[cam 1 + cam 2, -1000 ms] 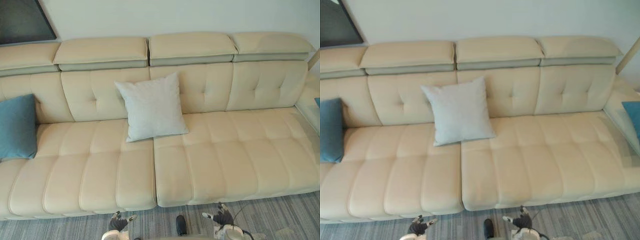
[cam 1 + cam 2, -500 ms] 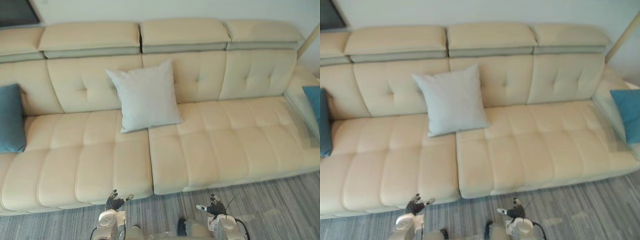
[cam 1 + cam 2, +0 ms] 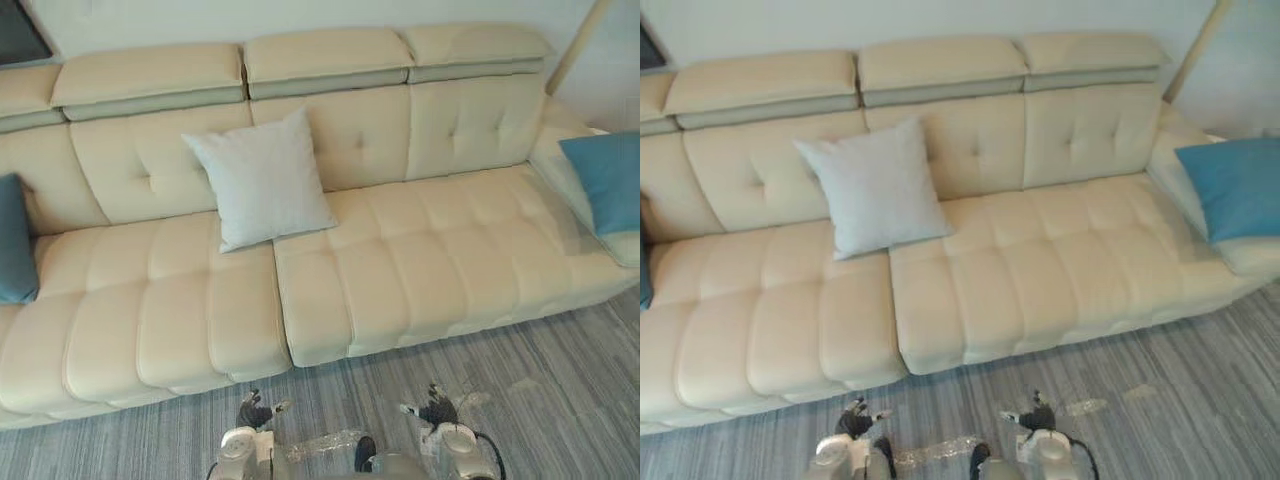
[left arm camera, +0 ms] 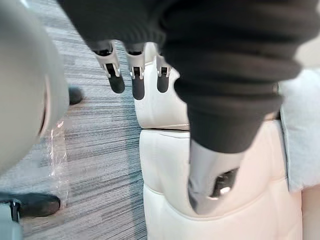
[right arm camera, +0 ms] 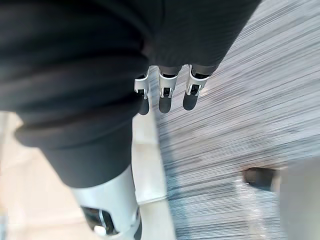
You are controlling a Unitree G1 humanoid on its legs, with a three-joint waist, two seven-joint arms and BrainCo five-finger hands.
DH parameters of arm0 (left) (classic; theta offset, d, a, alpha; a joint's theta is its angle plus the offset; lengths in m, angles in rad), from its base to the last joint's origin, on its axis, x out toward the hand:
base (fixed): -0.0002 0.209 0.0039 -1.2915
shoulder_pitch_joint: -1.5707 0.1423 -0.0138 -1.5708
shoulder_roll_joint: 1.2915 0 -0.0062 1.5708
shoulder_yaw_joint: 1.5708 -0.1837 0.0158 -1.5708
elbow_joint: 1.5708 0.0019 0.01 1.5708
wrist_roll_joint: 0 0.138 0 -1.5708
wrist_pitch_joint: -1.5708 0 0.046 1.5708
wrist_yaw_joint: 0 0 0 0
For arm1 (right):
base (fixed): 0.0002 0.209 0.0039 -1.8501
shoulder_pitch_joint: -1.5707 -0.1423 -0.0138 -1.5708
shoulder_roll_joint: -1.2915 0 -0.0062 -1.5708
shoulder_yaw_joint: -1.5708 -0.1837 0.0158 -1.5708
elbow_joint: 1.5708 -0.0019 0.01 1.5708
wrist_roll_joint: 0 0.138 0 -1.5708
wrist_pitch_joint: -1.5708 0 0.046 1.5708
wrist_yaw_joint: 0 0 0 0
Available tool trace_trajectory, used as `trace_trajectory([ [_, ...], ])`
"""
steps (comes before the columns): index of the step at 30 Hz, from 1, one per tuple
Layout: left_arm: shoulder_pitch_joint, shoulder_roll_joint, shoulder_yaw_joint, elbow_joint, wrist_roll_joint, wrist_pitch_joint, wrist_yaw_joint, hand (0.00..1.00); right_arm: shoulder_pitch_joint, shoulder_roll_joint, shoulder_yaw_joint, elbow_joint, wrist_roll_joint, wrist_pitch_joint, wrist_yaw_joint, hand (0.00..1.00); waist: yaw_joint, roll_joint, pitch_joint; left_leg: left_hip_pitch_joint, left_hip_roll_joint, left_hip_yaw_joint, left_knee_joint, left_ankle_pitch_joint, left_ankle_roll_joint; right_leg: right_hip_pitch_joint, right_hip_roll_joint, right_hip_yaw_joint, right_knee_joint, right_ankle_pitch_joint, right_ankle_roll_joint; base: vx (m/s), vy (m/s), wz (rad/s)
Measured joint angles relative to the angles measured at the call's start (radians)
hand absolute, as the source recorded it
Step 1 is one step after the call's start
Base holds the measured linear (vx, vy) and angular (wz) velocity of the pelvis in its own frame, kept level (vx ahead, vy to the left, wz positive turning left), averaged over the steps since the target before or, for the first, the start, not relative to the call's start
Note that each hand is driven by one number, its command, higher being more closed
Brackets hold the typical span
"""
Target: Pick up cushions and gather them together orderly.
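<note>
A pale grey cushion [image 3: 260,178] leans against the backrest near the middle of the cream sofa [image 3: 420,270]. A blue cushion [image 3: 14,240] stands at the sofa's left end, and a second blue cushion [image 3: 1232,186] rests on the right end. My left hand [image 3: 254,411] and right hand [image 3: 434,410] hang low over the carpet in front of the sofa, well short of any cushion. Both hands are open and hold nothing, with straight fingers [image 4: 135,75] in the left wrist view and straight fingers [image 5: 165,92] in the right wrist view.
Grey striped carpet [image 3: 560,400] runs along the sofa's front. A wooden pole [image 3: 570,45] leans at the far right behind the sofa. A dark frame [image 3: 20,30] hangs on the wall at the upper left.
The whole picture has shifted, so the camera has turned right: the right blue cushion has come into fuller view and the left one has slid toward the edge. Both hands stay low and empty.
</note>
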Motion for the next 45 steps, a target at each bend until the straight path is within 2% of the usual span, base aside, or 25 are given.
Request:
trace_trajectory([
  [2, 0.009, 0.011, -0.001, 0.01, -0.001, 0.003, 0.0, 0.0, 0.017, 0.006, 0.002, 0.014, 0.0, 0.005, 0.005, 0.0, -0.005, -0.01, -0.014, 0.008, -0.027, -0.005, -0.023, -0.012, 0.007, -0.002, 0.001, 0.047, -0.038, 0.034, 0.017, -0.02, 0.166, -0.69],
  [3, 0.02, 0.033, -0.007, 0.021, -0.001, 0.013, 0.0, 0.0, 0.029, 0.015, 0.001, 0.037, 0.001, 0.007, 0.014, 0.0, -0.005, -0.023, -0.025, 0.032, -0.063, -0.004, -0.06, -0.013, 0.012, 0.019, -0.008, 0.094, -0.116, 0.094, 0.028, 0.05, 0.135, -0.72],
  [6, 0.025, 0.061, -0.02, 0.059, -0.001, 0.017, -0.001, 0.0, 0.044, 0.015, -0.026, 0.046, 0.001, 0.013, 0.02, 0.0, -0.025, -0.022, -0.031, 0.032, -0.081, 0.022, -0.058, -0.01, 0.035, 0.032, -0.015, 0.138, -0.19, 0.158, 0.041, 0.06, 0.169, -0.55],
  [8, 0.025, 0.069, -0.019, 0.066, -0.001, 0.018, -0.002, 0.0, 0.045, 0.014, -0.038, 0.051, 0.001, 0.014, 0.021, 0.0, -0.031, -0.022, -0.031, 0.035, -0.088, 0.039, -0.054, -0.004, 0.047, 0.03, -0.014, 0.159, -0.2, 0.169, 0.044, 0.1, 0.092, -0.4],
  [12, 0.026, 0.07, -0.014, 0.079, -0.001, 0.019, -0.004, 0.0, 0.016, 0.009, -0.052, 0.087, 0.001, 0.015, 0.021, 0.0, -0.035, -0.016, -0.02, 0.055, -0.081, 0.068, -0.018, -0.027, 0.071, -0.019, 0.017, 0.22, -0.137, 0.178, 0.034, 0.07, 0.038, -0.89],
  [14, 0.021, 0.069, -0.013, 0.084, -0.001, 0.018, -0.006, 0.0, -0.011, -0.002, -0.031, 0.088, 0.001, 0.014, 0.022, 0.0, -0.035, -0.005, -0.012, 0.071, -0.06, 0.136, -0.029, -0.043, 0.08, -0.059, 0.04, 0.157, -0.132, 0.228, 0.001, -0.02, 0.011, -1.36],
  [16, 0.015, 0.067, -0.008, 0.083, -0.001, 0.019, -0.007, 0.0, -0.041, -0.015, -0.025, 0.087, 0.0, 0.017, 0.023, 0.0, -0.047, 0.003, 0.0, 0.088, -0.051, 0.244, -0.063, -0.043, 0.08, -0.087, 0.001, -0.033, -0.142, 0.195, -0.071, -0.06, -0.031, -1.22],
  [17, 0.014, 0.067, -0.016, 0.082, -0.002, 0.019, -0.012, 0.0, -0.039, -0.028, -0.026, 0.088, -0.001, 0.019, 0.023, 0.0, -0.052, 0.02, 0.009, 0.109, -0.039, 0.288, -0.073, -0.042, 0.078, -0.097, -0.021, -0.123, -0.127, 0.175, -0.079, -0.02, -0.01, -1.07],
  [19, 0.018, 0.069, -0.021, 0.084, -0.002, 0.02, -0.016, 0.0, -0.039, -0.031, -0.026, 0.087, -0.002, 0.023, 0.023, 0.0, -0.054, 0.022, 0.01, 0.124, -0.029, 0.322, -0.075, -0.041, 0.077, -0.097, -0.038, -0.188, -0.12, 0.167, -0.071, 0.04, -0.025, -0.74],
  [21, 0.021, 0.102, -0.041, 0.086, -0.01, 0.02, -0.016, 0.0, -0.031, -0.03, -0.027, 0.087, -0.001, 0.027, 0.023, 0.0, -0.06, 0.023, 0.014, 0.154, -0.007, 0.376, -0.085, -0.04, 0.038, -0.098, -0.051, -0.298, -0.09, 0.172, -0.064, 0.1, -0.154, -0.82],
  [24, 0.021, 0.106, -0.034, 0.083, -0.01, 0.019, -0.017, 0.0, -0.021, -0.037, -0.037, 0.088, -0.001, 0.027, 0.025, 0.0, -0.066, 0.028, 0.015, 0.17, 0.035, 0.365, -0.036, -0.028, 0.007, -0.098, 0.003, -0.252, -0.062, 0.12, -0.079, 0.1, -0.236, -0.59],
  [26, 0.028, 0.095, 0.0, 0.074, -0.01, 0.018, -0.02, 0.0, -0.012, -0.04, -0.037, 0.087, -0.001, 0.027, 0.028, 0.0, -0.065, 0.021, 0.012, 0.074, 0.118, 0.301, 0.232, -0.011, 0.021, -0.085, 0.038, -0.231, -0.052, 0.092, -0.098, 0.16, -0.346, -0.55],
  [27, 0.032, 0.081, 0.026, 0.074, -0.009, 0.02, -0.021, 0.0, -0.006, -0.043, -0.042, 0.087, 0.001, 0.027, 0.028, 0.0, -0.065, 0.027, 0.015, 0.003, 0.165, 0.241, 0.404, 0.04, 0.098, -0.069, 0.065, -0.219, -0.052, 0.081, -0.114, 0.23, -0.309, -0.78],
  [28, 0.036, 0.066, 0.052, 0.05, -0.014, 0.019, -0.022, 0.0, 0.002, -0.041, -0.052, 0.085, 0.012, 0.028, 0.025, 0.0, -0.054, 0.029, 0.023, -0.076, 0.191, 0.164, 0.573, 0.073, 0.139, -0.041, 0.098, -0.174, -0.044, 0.062, -0.14, 0.21, -0.213, -0.75],
  [29, 0.034, 0.064, 0.05, 0.043, -0.01, 0.019, -0.023, 0.0, 0.003, -0.041, -0.058, 0.085, 0.013, 0.03, 0.023, 0.0, -0.047, 0.025, 0.025, -0.093, 0.185, 0.141, 0.605, 0.061, 0.126, -0.037, 0.105, -0.154, -0.037, 0.054, -0.144, 0.23, -0.143, -0.94],
  [32, 0.029, 0.055, 0.038, 0.014, -0.011, 0.018, -0.022, 0.0, 0.002, -0.027, -0.117, 0.085, 0.03, 0.037, 0.02, 0.0, -0.043, 0.011, 0.042, -0.17, 0.087, 0.089, 0.607, -0.014, 0.09, 0.03, 0.118, -0.055, -0.043, 0.026, -0.155, 0.23, -0.097, -0.91],
  [34, 0.027, 0.035, 0.037, 0.006, -0.01, 0.016, -0.022, 0.0, 0.005, -0.025, -0.138, 0.084, 0.055, 0.038, 0.018, 0.0, -0.03, 0.025, 0.041, -0.203, 0.015, 0.061, 0.427, -0.022, 0.079, 0.072, 0.131, 0.007, -0.074, 0.02, -0.148, 0.25, -0.028, -0.84],
  [35, 0.026, 0.031, 0.037, 0.006, -0.01, 0.016, -0.022, 0.0, 0.004, -0.025, -0.139, 0.082, 0.059, 0.038, 0.017, 0.0, -0.029, 0.027, 0.041, -0.205, 0.002, 0.05, 0.381, -0.021, 0.077, 0.08, 0.134, 0.017, -0.08, 0.019, -0.147, 0.22, 0.012, -0.67],
  [36, 0.024, 0.027, 0.027, 0.006, -0.01, 0.016, -0.022, 0.0, 0.004, -0.025, -0.147, 0.08, 0.062, 0.037, 0.016, 0.0, -0.022, 0.034, 0.041, -0.208, -0.042, 0.008, 0.242, -0.01, 0.067, 0.096, 0.137, 0.044, -0.099, 0.017, -0.144, 0.3, 0.049, -0.67],
  [38, 0.021, 0.021, 0.019, 0.005, -0.008, 0.016, -0.022, 0.0, 0.006, -0.013, -0.174, 0.076, 0.068, 0.037, 0.009, 0.0, 0.0, 0.037, 0.038, -0.209, -0.109, -0.091, -0.035, 0.074, 0.045, 0.131, 0.142, 0.101, -0.13, -0.004, -0.125, 0.41, 0.08, -0.85],
  [40, 0.026, 0.016, 0.016, 0.008, -0.008, 0.016, -0.022, 0.0, 0.008, -0.004, -0.192, 0.071, 0.068, 0.036, 0.007, 0.0, 0.004, 0.051, 0.023, -0.207, -0.12, -0.129, -0.093, 0.155, 0.089, 0.142, 0.149, 0.148, -0.091, -0.062, -0.095, 0.42, 0.118, -0.73],
  [41, 0.027, 0.016, 0.016, 0.009, -0.008, 0.016, -0.023, 0.0, 0.009, -0.001, -0.194, 0.068, 0.068, 0.036, 0.007, 0.0, 0.006, 0.058, 0.018, -0.201, -0.12, -0.123, -0.09, 0.171, 0.09, 0.141, 0.147, 0.155, -0.073, -0.077, -0.091, 0.59, 0.167, -0.74],
  [42, 0.03, 0.021, 0.015, 0.008, -0.004, 0.019, -0.023, 0.0, 0.031, 0.019, -0.197, 0.038, 0.068, 0.036, 0.005, 0.0, 0.008, 0.035, 0.01, -0.175, -0.13, -0.066, -0.07, 0.189, 0.112, 0.133, 0.118, 0.179, 0.012, -0.15, -0.044, 0.43, 0.106, -0.58],
  [43, 0.032, 0.024, 0.012, 0.006, -0.003, 0.019, -0.023, 0.0, 0.038, 0.026, -0.196, 0.03, 0.068, 0.033, 0.006, 0.0, 0.007, 0.024, 0.004, -0.166, -0.133, -0.04, -0.063, 0.17, 0.113, 0.124, 0.103, 0.181, 0.062, -0.172, -0.011, 0.63, 0.15, -0.94],
  [45, 0.028, 0.031, 0.011, 0.003, 0.001, 0.026, -0.02, 0.0, 0.047, 0.054, -0.195, 0.001, 0.068, 0.033, 0.006, 0.0, 0.014, 0.0, 0.008, -0.101, -0.145, 0.033, -0.036, 0.095, 0.131, 0.041, 0.062, 0.154, 0.32, -0.19, 0.078, 0.44, 0.097, -0.95],
])
